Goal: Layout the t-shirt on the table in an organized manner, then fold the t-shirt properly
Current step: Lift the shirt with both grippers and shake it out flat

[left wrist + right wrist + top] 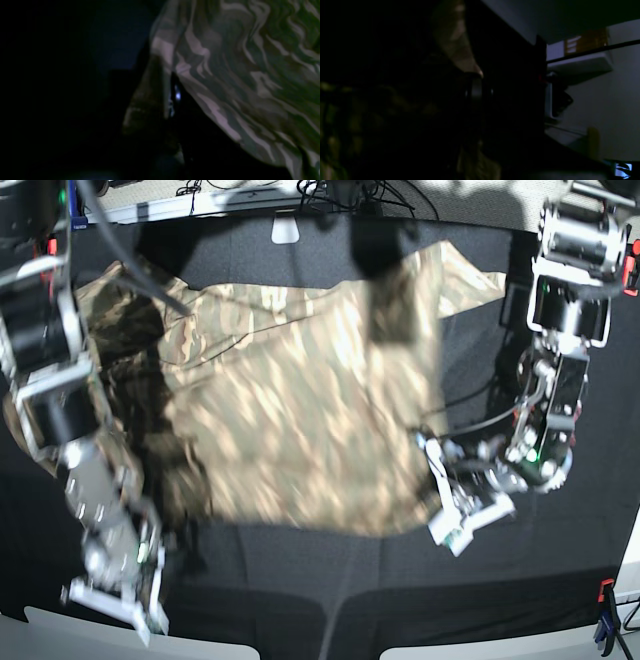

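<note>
Fabric of the t-shirt [290, 420] lies spread over the middle of the table [300, 580] in the base view, blurred, with a sleeve reaching toward the upper right of the frame and a bunched, shadowed heap at its left side.

At the shirt's lower right corner the left pincer [440, 480] is pressed together, and the left wrist view shows camouflage cloth draped right against it, so it looks to be pinching the hem. The right pincer [140, 565], at the lower left of the base view, is pressed together too; its wrist view is dark, with cloth lying close around it, so it probably grips the left edge, though I cannot be sure.

Trouble, as I judge it, would come from uneven pulling. If one arm drags ahead of the other, the left heap could stay folded under and the shirt skew. A thin pinch on a single layer may slip free mid-pull. The far sleeve could also slide off the table's upper edge.
</note>
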### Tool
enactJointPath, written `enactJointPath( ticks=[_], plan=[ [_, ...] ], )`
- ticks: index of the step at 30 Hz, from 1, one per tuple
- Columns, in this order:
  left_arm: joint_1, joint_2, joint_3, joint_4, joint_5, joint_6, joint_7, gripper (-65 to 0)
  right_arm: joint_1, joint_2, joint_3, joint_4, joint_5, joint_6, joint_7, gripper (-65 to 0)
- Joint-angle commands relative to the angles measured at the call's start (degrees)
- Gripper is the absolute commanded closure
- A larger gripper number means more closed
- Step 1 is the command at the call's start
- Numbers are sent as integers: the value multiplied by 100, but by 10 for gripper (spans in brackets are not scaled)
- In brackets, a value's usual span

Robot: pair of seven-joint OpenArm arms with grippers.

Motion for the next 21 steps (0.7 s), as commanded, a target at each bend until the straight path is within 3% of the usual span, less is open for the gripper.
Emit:
enactJointPath(
  ticks=[1,10,21],
  plan=[
    [-271,-20,-33,87,90,37,-249,0,334,48,55,92,-59,-76,70,0],
    [-809,-20,-33,-11,1045,72,-894,0,754,48,55,57,-44,-79,101,0],
    [-1751,-17,-31,-1943,1121,76,-1292,0,848,-44,61,-483,380,-76,575,0]
  ],
)
